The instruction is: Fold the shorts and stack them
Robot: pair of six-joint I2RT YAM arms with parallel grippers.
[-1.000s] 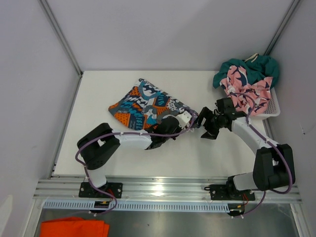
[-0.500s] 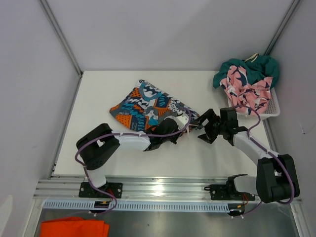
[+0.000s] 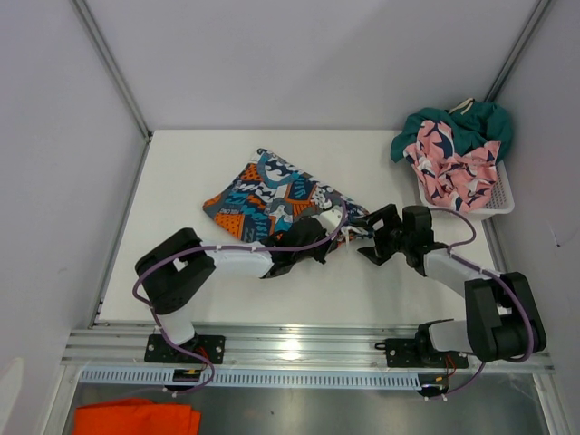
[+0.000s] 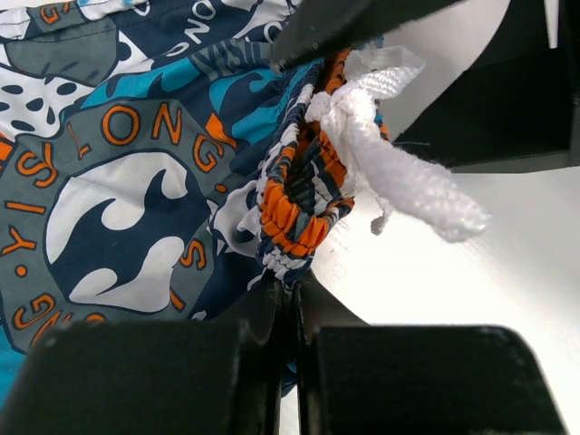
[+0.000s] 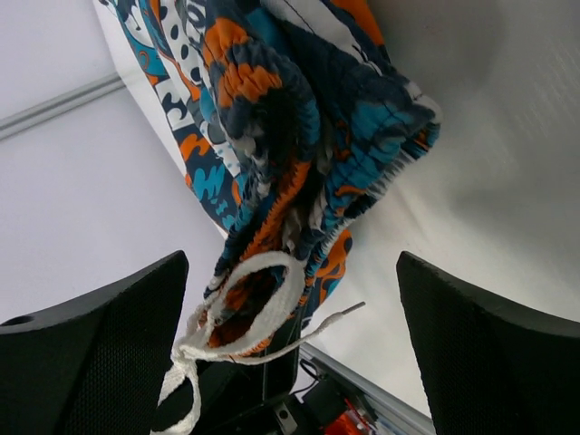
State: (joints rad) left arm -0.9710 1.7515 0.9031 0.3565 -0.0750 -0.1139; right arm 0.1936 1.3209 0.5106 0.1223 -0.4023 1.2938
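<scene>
The blue, orange and white printed shorts point(image 3: 272, 192) lie on the middle of the table, their gathered waistband point(image 4: 299, 204) pointing right. My left gripper point(image 4: 292, 288) is shut on the waistband's edge point(image 3: 337, 223), beside the knotted white drawstring point(image 4: 399, 172). My right gripper point(image 3: 367, 236) faces it from the right, open wide, its jaws either side of the waistband end point(image 5: 299, 145) and the drawstring loop point(image 5: 263, 294), touching neither. The pink shark shorts point(image 3: 453, 168) and the teal shorts point(image 3: 462, 122) are piled in the basket.
A white mesh basket point(image 3: 497, 201) stands at the table's right edge. An orange cloth point(image 3: 136, 419) lies below the near rail point(image 3: 290, 349). Grey walls close in the table on the left, back and right.
My right gripper has opened wider and stayed at the waistband end. The left gripper, still shut, has drawn the printed shorts slightly toward the near side.
</scene>
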